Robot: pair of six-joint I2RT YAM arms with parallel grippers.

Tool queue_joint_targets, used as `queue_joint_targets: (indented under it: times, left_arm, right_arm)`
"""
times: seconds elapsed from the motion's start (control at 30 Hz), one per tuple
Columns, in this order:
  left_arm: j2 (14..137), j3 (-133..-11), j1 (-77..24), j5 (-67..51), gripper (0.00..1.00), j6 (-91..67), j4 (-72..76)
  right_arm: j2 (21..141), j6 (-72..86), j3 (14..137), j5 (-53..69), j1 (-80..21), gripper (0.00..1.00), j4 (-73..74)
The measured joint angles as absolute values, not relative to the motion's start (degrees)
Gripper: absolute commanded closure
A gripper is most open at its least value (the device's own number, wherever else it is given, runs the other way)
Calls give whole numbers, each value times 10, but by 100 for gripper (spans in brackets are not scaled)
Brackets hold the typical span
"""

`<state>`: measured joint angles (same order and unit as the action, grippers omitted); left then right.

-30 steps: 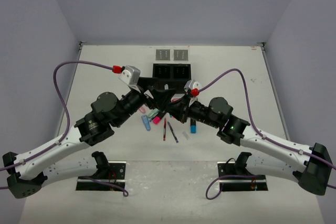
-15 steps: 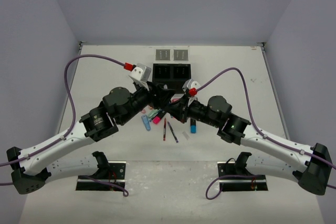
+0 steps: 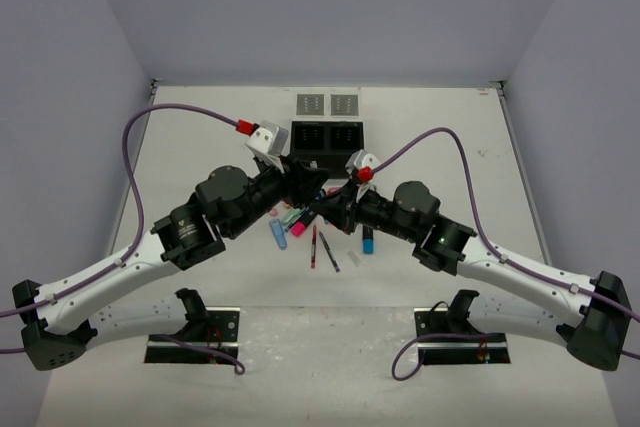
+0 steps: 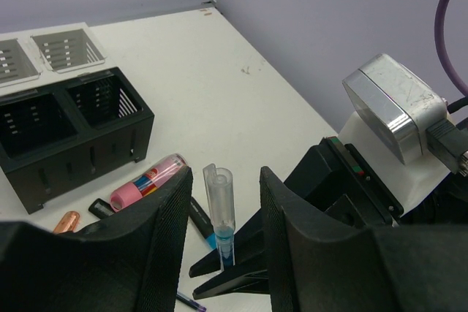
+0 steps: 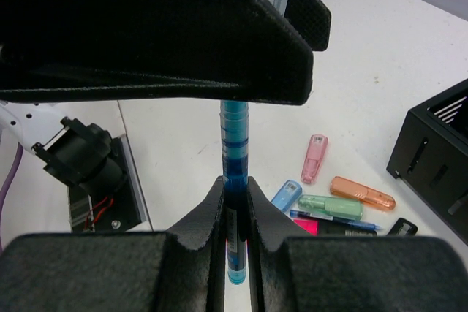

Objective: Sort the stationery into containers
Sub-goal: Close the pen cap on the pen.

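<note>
The left gripper [image 4: 225,180] stands half-wide astride the clear cap of a slim blue plastic pen [image 4: 219,202], with gaps on either side. Light, stiff and likely slick, the pen is held upright above the table, the right gripper [image 5: 234,184] pinched on its barrel. The cap looks the best hold, taken squarely.

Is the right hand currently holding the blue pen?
Yes, the right hand pinches the blue pen between its closed fingers.
</note>
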<state>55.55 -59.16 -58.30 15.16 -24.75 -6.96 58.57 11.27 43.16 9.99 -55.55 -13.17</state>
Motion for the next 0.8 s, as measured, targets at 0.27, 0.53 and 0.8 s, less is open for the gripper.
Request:
queue_joint_targets:
  times: [0.27, 0.53, 0.8]
  left_arm:
    - [555, -592, -583, 153, 56, -247, -70]
    - [555, -592, -583, 155, 76, -244, -70]
    - [553, -586, -583, 155, 100, -244, -66]
  right_arm:
    - [589, 112, 432, 100, -555, 100, -129]
    - [589, 112, 432, 102, -555, 100, -128]
    - [589, 112, 432, 102, -555, 100, -126]
